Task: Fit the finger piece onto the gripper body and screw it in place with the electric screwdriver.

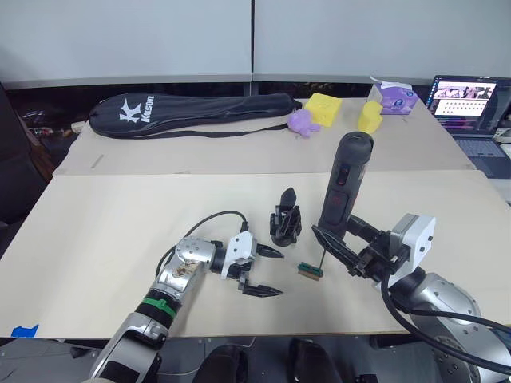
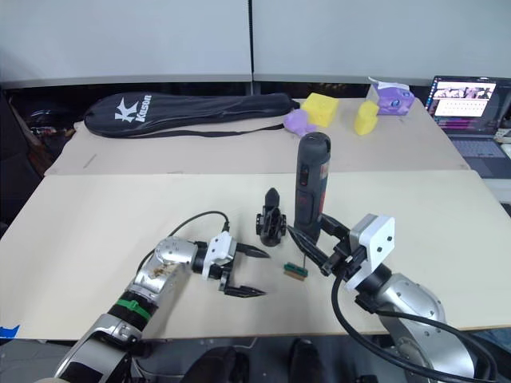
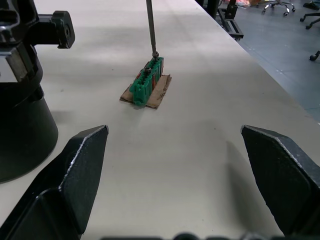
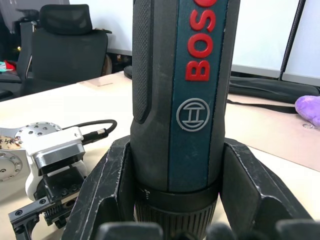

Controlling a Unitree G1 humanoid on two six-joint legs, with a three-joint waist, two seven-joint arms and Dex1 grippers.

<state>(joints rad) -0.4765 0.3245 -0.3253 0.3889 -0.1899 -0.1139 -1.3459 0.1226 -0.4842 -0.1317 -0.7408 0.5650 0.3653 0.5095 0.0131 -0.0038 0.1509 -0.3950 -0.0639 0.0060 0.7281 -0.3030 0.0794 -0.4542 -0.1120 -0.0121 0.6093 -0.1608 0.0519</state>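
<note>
The electric screwdriver (image 1: 344, 180) stands upright right of centre, with my right gripper (image 1: 342, 238) shut around its lower end. In the right wrist view both fingers (image 4: 102, 192) clasp the barrel (image 4: 185, 90). Its thin bit (image 3: 150, 25) comes down onto a small green block (image 1: 310, 271) on the table. Just to the left stands the gripper body (image 1: 285, 219), with one pointed black finger sticking up. My left gripper (image 1: 275, 273) rests on the table in front of the body, open and empty, facing the green block (image 3: 147, 82). The finger piece is out of view.
On the far table lie a black racket bag (image 1: 192, 113), a purple toy (image 1: 302, 122), two yellow sponges (image 1: 323, 107) and a tissue pack (image 1: 393, 96). A laptop (image 1: 471, 100) stands at the far right. Blue tape (image 1: 24, 329) marks the near left edge.
</note>
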